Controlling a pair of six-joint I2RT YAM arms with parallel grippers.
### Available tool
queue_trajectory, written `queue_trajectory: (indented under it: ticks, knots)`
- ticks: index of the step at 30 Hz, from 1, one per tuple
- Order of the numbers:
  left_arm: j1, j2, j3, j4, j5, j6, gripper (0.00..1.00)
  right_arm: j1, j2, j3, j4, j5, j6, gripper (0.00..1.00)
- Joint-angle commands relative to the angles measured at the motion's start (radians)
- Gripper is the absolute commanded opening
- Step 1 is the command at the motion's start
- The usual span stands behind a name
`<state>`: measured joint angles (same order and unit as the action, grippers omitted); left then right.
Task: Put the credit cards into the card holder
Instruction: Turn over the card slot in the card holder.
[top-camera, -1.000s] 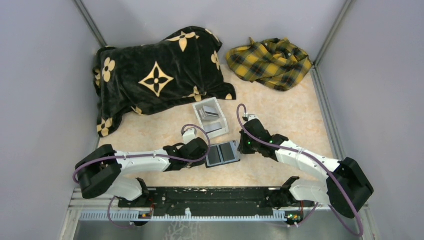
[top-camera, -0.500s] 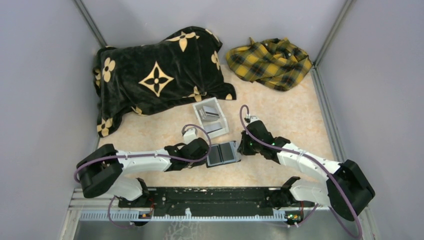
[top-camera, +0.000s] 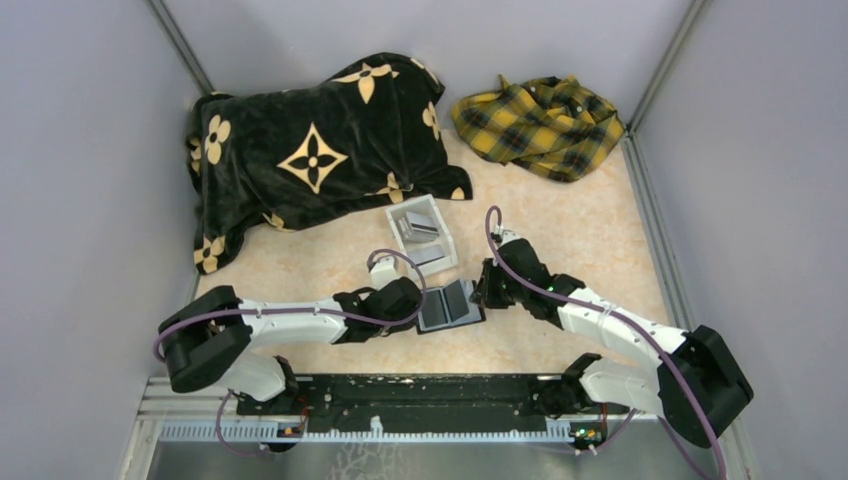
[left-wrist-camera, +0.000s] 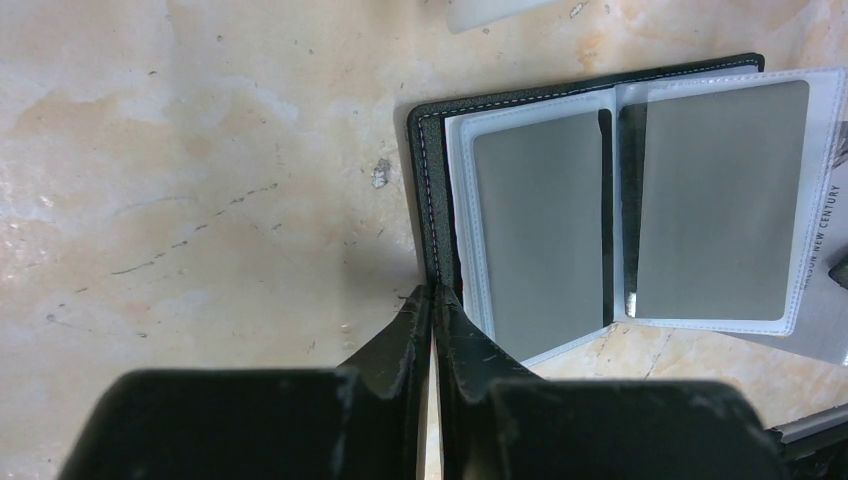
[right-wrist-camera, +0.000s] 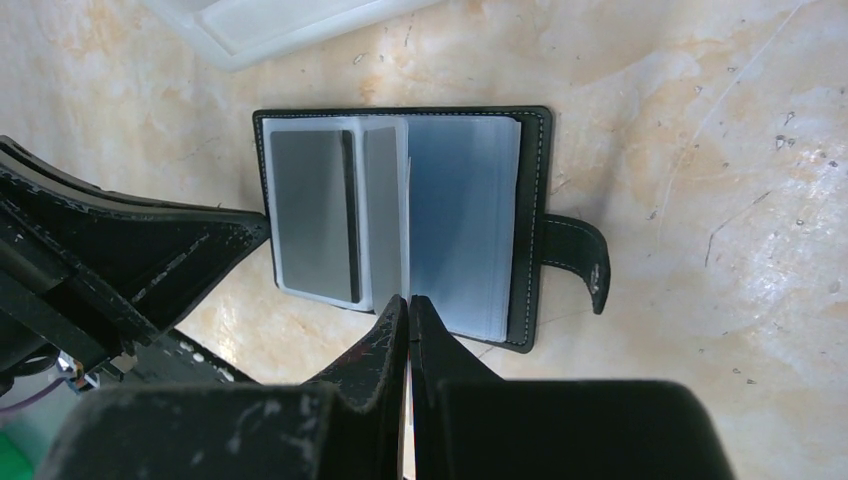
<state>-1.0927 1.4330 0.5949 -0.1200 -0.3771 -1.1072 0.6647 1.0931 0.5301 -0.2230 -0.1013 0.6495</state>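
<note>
left gripper (left-wrist-camera: 432, 300) pinches the card holder (left-wrist-camera: 428, 200) – right gripper (right-wrist-camera: 405, 305) clenched at its upright sleeve (right-wrist-camera: 385, 200); print (left-wrist-camera: 828, 240) reads "new century".

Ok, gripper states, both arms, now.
Left gripper: closed on the black cover edge of the card holder.
Right gripper: closed, seemingly pinching a clear sleeve of it.

The pale marbled surface (top-camera: 570, 240) in front of me carries a black blanket (top-camera: 310, 150) with gold flowers, heaped at 11 o'clock, and a crumpled yellow plaid cloth (top-camera: 540, 125) at 1 o'clock. Near the middle sits a clear-white box (top-camera: 397, 238), and just at its 6 o'clock the card holder (top-camera: 452, 305) lies open.
</note>
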Motion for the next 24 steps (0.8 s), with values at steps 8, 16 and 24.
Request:
queue_trajectory:
  ticks: [8,16,24]
  knots:
    - [-0.022,0.070,-0.026,-0.108,0.028,0.000,0.10,0.054,-0.019,0.053,0.076,-0.013,0.039,0.00]
    - [-0.027,0.076,-0.020,-0.107,0.028,-0.001,0.10,0.117,0.033,0.089,0.104,0.005,0.055,0.00]
    - [-0.030,0.075,-0.017,-0.114,0.026,0.004,0.10,0.145,0.102,0.087,0.147,0.010,0.061,0.00]
